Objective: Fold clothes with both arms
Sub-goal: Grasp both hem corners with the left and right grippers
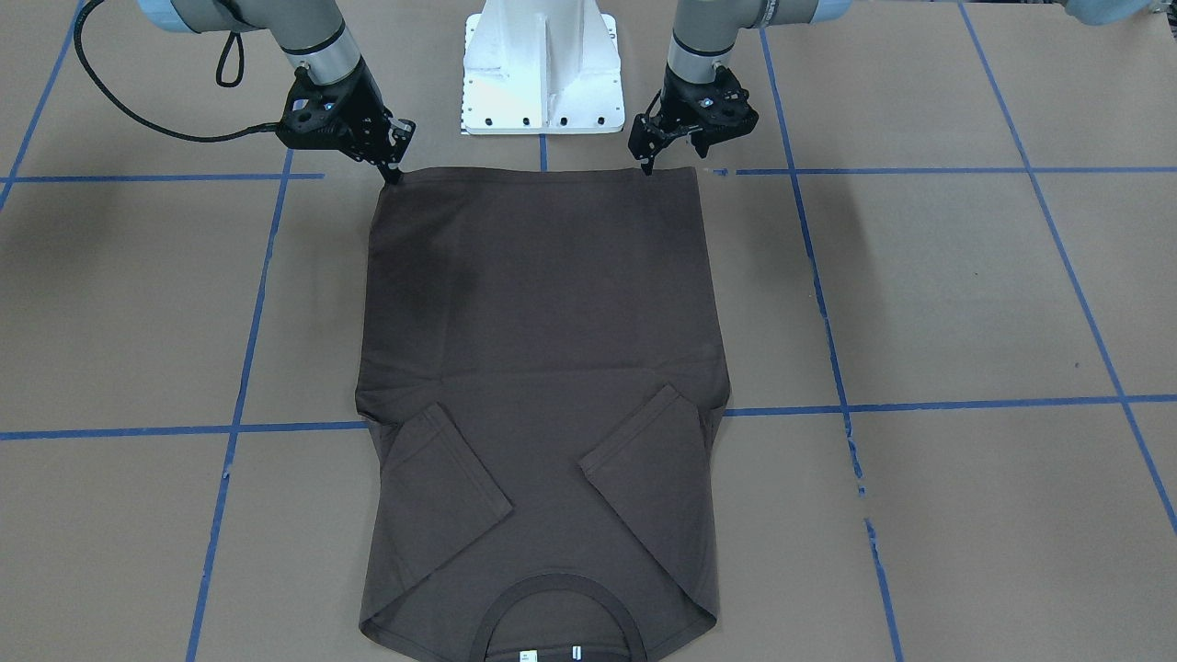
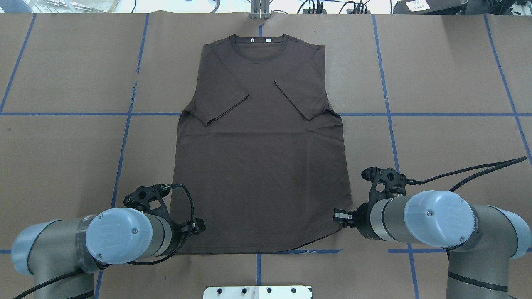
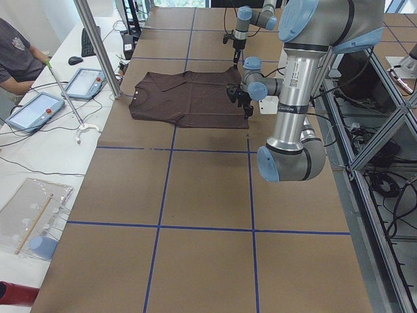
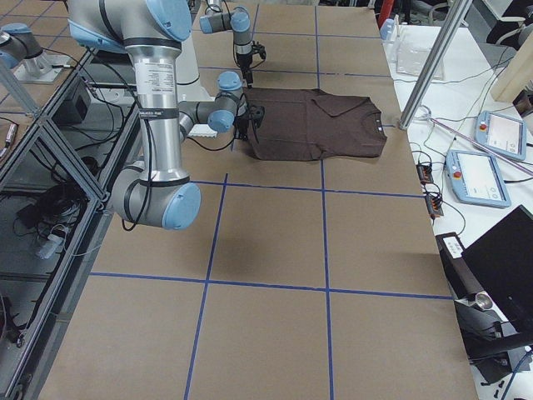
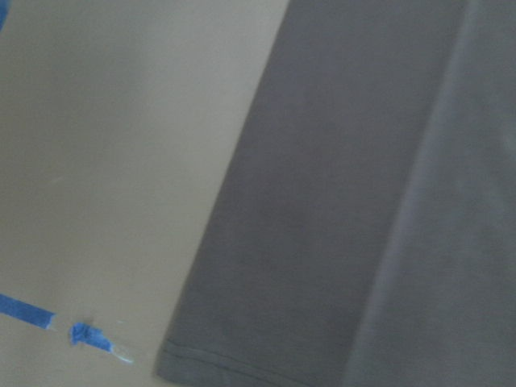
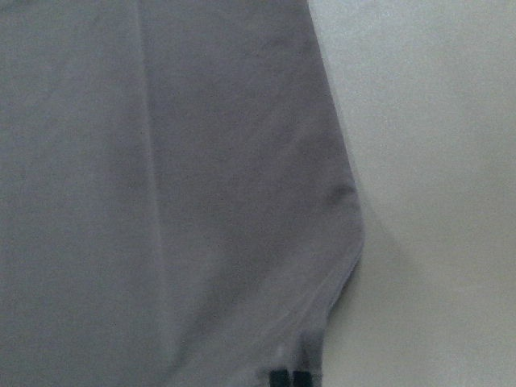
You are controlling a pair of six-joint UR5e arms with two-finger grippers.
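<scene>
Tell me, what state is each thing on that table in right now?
T-shirt: spread flat on the table.
Sleeves: both folded inward over the body.
Right gripper: shut on the T-shirt's hem corner.
Left gripper: at the other hem corner; open.

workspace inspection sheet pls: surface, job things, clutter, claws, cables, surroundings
surface: brown table with a blue tape grid.
job's things: shirt lies flat, sleeves folded in, collar away from the robot.
clutter: nothing seen.
claws: right claw tips together on a hem corner; left claw at the other hem corner, open.
cables: black cables loop off both wrists.
surroundings: white pedestal between the arms; operator and tablets at a side bench.
</scene>
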